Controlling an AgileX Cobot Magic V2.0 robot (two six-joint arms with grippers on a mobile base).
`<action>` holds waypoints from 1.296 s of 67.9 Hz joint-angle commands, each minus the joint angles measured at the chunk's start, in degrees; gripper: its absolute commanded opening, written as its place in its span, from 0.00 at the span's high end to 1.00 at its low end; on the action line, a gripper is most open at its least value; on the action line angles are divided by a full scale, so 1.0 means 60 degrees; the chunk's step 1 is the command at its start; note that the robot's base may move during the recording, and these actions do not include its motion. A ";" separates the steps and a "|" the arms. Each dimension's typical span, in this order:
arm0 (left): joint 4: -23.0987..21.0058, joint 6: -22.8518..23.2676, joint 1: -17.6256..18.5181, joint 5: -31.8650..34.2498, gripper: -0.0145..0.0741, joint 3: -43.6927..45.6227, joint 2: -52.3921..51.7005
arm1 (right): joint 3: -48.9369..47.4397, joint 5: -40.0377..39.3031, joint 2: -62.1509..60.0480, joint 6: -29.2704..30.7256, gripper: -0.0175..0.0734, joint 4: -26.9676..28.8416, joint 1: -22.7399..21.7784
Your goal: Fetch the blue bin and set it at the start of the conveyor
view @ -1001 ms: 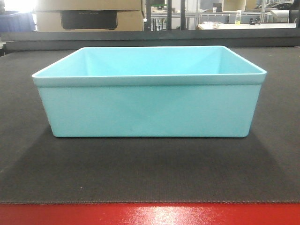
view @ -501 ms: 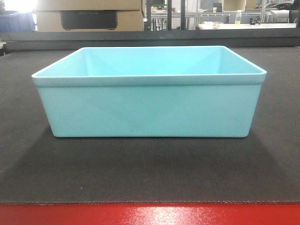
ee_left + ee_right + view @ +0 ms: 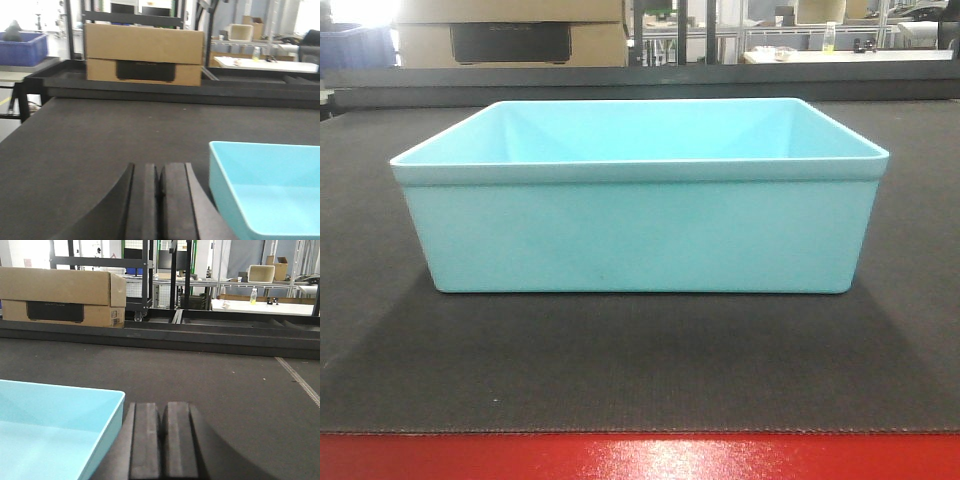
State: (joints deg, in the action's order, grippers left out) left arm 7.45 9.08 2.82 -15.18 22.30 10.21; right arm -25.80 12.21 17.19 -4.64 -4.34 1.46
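The blue bin point(image 3: 638, 215) is a pale turquoise tub standing upright and empty on the conveyor start point(image 3: 640, 370), a dark textured belt with a glossy red front edge. In the left wrist view my left gripper point(image 3: 159, 172) is shut with nothing in it, just left of the bin's point(image 3: 270, 190) left wall and apart from it. In the right wrist view my right gripper point(image 3: 161, 412) is also shut and empty, just right of the bin's point(image 3: 50, 435) right wall. Neither gripper shows in the front view.
A cardboard box point(image 3: 144, 54) stands on the dark frame behind the belt. A dark blue bin point(image 3: 22, 47) sits at the far left. White tables with a small bottle point(image 3: 253, 295) lie beyond the rail point(image 3: 200, 335).
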 commanded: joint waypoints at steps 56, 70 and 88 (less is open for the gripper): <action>-0.0643 -0.0295 -0.0819 0.2461 0.96 -0.3717 -0.1702 | 0.0035 -0.0329 -0.0062 0.0034 0.99 -0.0081 -0.0038; -0.0643 -0.0295 -0.0819 0.2461 0.96 -0.3717 -0.1702 | 0.0035 -0.0329 -0.0062 0.0034 0.99 -0.0081 -0.0038; -0.0643 -0.0295 -0.0819 0.2461 0.96 -0.3717 -0.1702 | 0.0035 -0.0332 -0.0062 0.0034 0.99 0.0001 -0.0165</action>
State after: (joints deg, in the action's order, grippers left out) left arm 3.96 7.50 -1.91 -1.49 -0.08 0.33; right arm -25.80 11.37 17.17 -4.53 -4.34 1.33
